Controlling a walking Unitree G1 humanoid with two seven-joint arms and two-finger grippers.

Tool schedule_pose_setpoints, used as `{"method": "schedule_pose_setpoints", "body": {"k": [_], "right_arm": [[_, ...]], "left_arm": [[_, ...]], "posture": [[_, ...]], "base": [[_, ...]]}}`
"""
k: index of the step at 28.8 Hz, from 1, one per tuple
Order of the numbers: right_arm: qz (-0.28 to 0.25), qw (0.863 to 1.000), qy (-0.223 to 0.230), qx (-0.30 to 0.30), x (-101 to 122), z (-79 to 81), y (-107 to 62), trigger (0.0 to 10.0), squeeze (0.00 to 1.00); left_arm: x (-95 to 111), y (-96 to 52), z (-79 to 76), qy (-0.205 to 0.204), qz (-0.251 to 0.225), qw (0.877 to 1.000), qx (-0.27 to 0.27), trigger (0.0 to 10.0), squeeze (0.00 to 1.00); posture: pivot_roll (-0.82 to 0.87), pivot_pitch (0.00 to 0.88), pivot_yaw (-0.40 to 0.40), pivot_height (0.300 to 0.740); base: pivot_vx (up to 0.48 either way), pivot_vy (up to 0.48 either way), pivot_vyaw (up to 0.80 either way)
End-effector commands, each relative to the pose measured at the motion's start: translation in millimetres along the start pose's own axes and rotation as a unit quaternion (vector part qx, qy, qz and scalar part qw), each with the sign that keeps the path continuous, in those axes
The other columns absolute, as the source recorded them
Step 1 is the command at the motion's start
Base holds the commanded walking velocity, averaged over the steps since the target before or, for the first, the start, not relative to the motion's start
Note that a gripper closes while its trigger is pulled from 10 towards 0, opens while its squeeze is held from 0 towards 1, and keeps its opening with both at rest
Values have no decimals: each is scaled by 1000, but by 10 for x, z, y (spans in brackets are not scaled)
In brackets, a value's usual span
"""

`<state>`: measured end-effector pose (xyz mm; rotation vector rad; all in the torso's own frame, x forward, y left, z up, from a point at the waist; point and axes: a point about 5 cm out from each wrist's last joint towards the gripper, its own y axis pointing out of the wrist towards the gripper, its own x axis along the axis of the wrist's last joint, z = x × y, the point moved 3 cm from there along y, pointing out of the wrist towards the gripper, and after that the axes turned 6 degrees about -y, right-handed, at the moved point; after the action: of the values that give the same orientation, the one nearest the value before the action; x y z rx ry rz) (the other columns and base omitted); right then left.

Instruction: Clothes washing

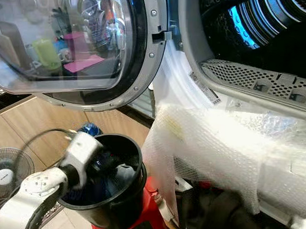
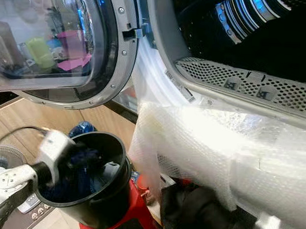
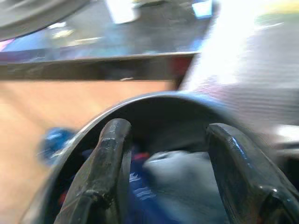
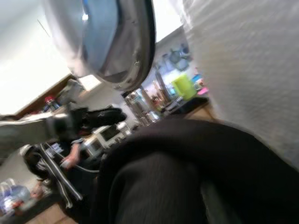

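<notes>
We see a black bucket (image 1: 115, 193) standing on a red stool (image 1: 152, 212) below the washing machine's open door (image 1: 70, 41). It holds clothes (image 3: 159, 182), dark blue and grey. Our left gripper (image 3: 166, 163) reaches down into the bucket's mouth, its fingers (image 3: 105, 158) spread apart just above the clothes, pinching nothing. The drum (image 1: 256, 27) stands open above bubble wrap (image 1: 217, 147) draped over the machine's front. For our right gripper, we cannot tell the finger state; a black garment (image 4: 187, 172) lies there.
</notes>
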<state>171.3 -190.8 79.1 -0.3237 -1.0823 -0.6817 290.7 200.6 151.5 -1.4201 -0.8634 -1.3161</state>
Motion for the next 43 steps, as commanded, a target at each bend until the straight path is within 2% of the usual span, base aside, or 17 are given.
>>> {"method": "schedule_pose_setpoints", "body": {"k": [1, 3, 4, 6, 9, 13, 14, 19, 20, 25, 26, 29, 32, 37, 38, 40, 43], "right_arm": [[23, 997, 0, 73, -4, 224, 102, 0, 0], [23, 997, 2, 80, -3, 247, 110, 0, 0], [16, 992, 5, 126, 67, 401, 208, 0, 0], [14, 988, 3, 155, 106, 498, 273, 0, 0], [-36, 970, -23, 240, 421, 806, 506, 0, 0], [-86, 960, -31, 266, 677, 904, 573, 0, 0], [-140, 953, -46, 266, 944, 943, 668, 0, 0], [-205, 941, -37, 266, 1283, 1016, 794, 0, 0], [-251, 931, -46, 263, 1526, 1019, 852, 0, 0], [-285, 926, -63, 240, 1799, 945, 927, 0, 0], [-296, 929, -104, 196, 1999, 784, 1054, 0, 0], [-295, 933, -145, 147, 2206, 605, 1223, 0, 0], [-316, 920, -187, 134, 2579, 552, 1333, 0, 0], [-430, 863, -228, 139, 3743, 694, 1311, 0, 0], [-430, 863, -228, 139, 3743, 694, 1311, 0, 0], [-443, 860, -227, 113, 4079, 657, 1338, 0, 0], [-461, 857, -219, 74, 4353, 607, 1285, 0, 0]], "left_arm": [[-119, -47, 212, 14, -1, 998, 69, 10000, 0], [-133, -49, 221, 16, -1, 997, 72, 10000, 0], [-203, -62, 260, 12, -4, 996, 87, 10000, 0], [-246, -77, 299, 15, -6, 995, 100, 10000, 0], [-427, -182, 491, 27, -12, 984, 176, 10000, 0], [-510, -231, 543, 24, -11, 978, 205, 10000, 0], [-590, -249, 542, 19, -1, 977, 213, 10000, 0], [-659, -242, 485, 24, 0, 978, 207, 10000, 0], [-729, -227, 447, 20, 8, 979, 204, 10000, 0], [-809, -207, 396, 25, 13, 980, 196, 10000, 0], [-869, -198, 379, 18, 18, 980, 197, 10000, 0], [-941, -187, 350, 18, 26, 980, 196, 10000, 0], [-963, -168, 314, 23, 28, 981, 189, 10000, 0], [-1035, -178, 290, 23, 35, 981, 187, 10000, 0], [-1035, -178, 290, 23, 35, 981, 187, 10000, 0], [-1073, -171, 244, 19, 38, 982, 183, 10000, 0], [-1102, -177, 206, 16, 40, 983, 181, 10000, 0]], "posture": [[23, 60, 154, 740], [23, 60, 154, 740], [17, 60, 155, 740], [7, 55, 156, 740], [4, 47, 153, 740], [6, 40, 144, 740], [8, 37, 140, 740], [11, 29, 132, 740], [8, 17, 125, 740], [5, 12, 123, 740], [-17, 2, 125, 740], [-9, 0, 124, 740], [9, 0, 122, 740], [10, 1, 113, 740], [10, 1, 113, 740], [15, 4, 103, 740], [19, 8, 98, 740]], "base": [[0, 0, 0], [0, 0, 0], [0, 0, 0], [0, 0, 0], [0, 0, 0], [0, 0, 0], [0, 0, 0], [0, 0, 0], [0, 0, 0], [0, 0, 0], [0, 0, 0], [0, 0, 0], [0, 0, 0], [0, 0, 0], [0, 0, 0], [0, 0, 0], [0, 0, 0]]}}
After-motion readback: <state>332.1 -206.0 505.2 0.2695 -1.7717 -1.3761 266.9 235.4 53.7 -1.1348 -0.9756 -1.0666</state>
